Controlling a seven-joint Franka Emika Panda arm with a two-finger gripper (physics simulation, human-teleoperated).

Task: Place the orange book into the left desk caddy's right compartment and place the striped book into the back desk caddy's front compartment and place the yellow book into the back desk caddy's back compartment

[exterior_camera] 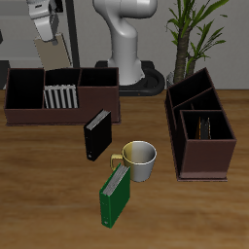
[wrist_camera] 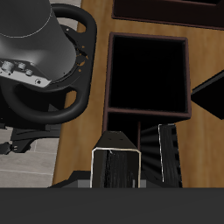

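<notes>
The wrist view looks down on a dark caddy (wrist_camera: 149, 74) with one large empty compartment, a striped book (wrist_camera: 169, 153) standing in a narrower one beside it, the robot's round base (wrist_camera: 39, 61) close by, and wooden bench (wrist_camera: 206, 140) around.

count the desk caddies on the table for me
2. The back caddy sits along the table's far edge; the left caddy stands farther forward, beside the mug. None looks hidden.

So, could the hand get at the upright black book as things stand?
Not now: nothing covers the upright black book, the white mug stands apart from it, but the hand is holding the yellow book.
</notes>
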